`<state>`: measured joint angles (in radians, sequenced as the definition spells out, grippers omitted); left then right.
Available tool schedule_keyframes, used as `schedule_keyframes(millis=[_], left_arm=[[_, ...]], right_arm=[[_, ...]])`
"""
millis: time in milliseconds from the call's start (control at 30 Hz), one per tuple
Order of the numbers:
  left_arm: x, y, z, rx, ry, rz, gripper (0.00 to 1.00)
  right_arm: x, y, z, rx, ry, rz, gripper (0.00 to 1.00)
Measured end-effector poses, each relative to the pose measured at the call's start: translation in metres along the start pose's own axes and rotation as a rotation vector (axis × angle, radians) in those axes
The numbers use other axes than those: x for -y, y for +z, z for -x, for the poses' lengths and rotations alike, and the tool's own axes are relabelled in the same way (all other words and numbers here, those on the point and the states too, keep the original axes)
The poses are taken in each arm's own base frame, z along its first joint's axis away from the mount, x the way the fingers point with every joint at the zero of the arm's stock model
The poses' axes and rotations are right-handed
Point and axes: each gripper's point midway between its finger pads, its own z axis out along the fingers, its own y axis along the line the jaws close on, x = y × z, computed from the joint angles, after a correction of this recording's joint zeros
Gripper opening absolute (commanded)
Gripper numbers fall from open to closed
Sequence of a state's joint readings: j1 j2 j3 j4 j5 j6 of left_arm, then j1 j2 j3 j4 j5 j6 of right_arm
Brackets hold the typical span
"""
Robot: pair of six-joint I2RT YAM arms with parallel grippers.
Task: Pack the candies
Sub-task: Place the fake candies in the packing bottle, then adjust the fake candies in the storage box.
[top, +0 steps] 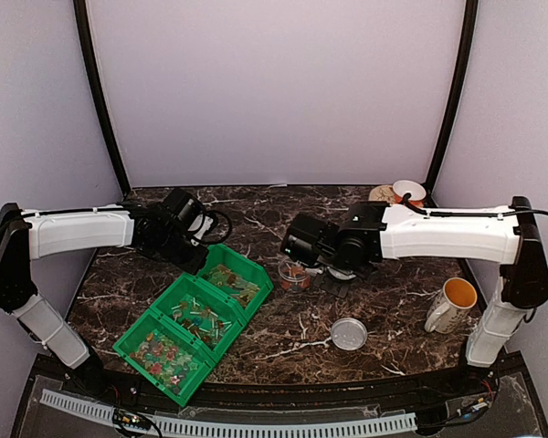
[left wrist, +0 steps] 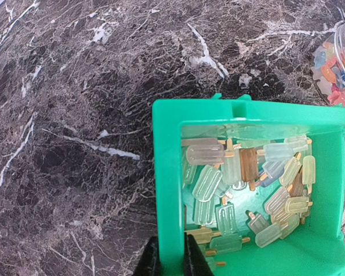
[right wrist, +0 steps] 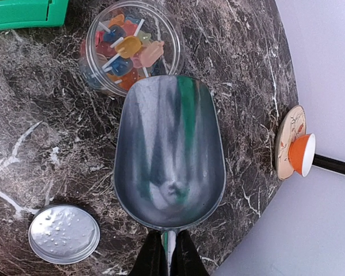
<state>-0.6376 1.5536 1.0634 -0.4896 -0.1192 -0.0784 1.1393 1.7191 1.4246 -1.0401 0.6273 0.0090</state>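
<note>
Desk point(top: 374, 301): dark brown-black marble pattern, white veining. Bin point(left wrist: 167, 172): bright green. Candies point(left wrist: 241, 184) in it: pale yellow, translucent clear, some amber-brown. Jar point(right wrist: 89, 54): clear; contents red, orange, yellow, blue. Scoop point(right wrist: 169, 149): dull silver-grey, streaked with green reflection. Lid point(right wrist: 63, 233): silver-grey. Mug point(top: 443, 315): cream outside, orange-yellow inside. Cup point(right wrist: 299, 156): orange, on beige patterned saucer point(right wrist: 284, 129).

pincer point(left wrist: 172, 257) clamping green bin point(left wrist: 167, 172) wall, candies point(left wrist: 210, 155) inside
</note>
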Motion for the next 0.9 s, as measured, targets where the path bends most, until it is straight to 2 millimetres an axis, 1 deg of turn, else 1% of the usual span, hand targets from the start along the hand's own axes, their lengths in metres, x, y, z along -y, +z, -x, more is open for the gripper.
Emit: schedule_keyframes(millis=[200,333,467,600,700,767,900], left_arm=[[0.0,0.0,0.0,0.0,0.0,-0.001,0.0],[0.0,0.0,0.0,0.0,0.0,-0.001,0.0],[0.0,0.0,0.0,0.0,0.0,-0.001,0.0],[0.001,0.0,0.0,-0.001,0.0,-0.008,0.0],[0.007,0.0,0.002,0.004,-0.007,-0.051,0.0],[0.007,0.0,0.004,0.009,-0.021,-0.08,0.0],[0.008,0.0,0.006,0.014,-0.068,-0.158,0.0]], right_arm=[[0.004,-0.005,0.004,-0.018,-0.035,-0.027,0.0],[0.009,-0.012,0.01,-0.007,-0.052,-0.048,0.0],[0.012,-0.029,0.027,0.056,-0.074,-0.059,0.0],[0.003,-0.051,0.049,0.133,-0.128,-0.054,0.0],[-0.007,-0.057,0.063,0.17,-0.168,-0.051,0.0],[-0.01,-0.058,0.065,0.179,-0.176,-0.049,0.0],[-0.007,-0.064,0.076,0.232,-0.141,-0.052,0.0]])
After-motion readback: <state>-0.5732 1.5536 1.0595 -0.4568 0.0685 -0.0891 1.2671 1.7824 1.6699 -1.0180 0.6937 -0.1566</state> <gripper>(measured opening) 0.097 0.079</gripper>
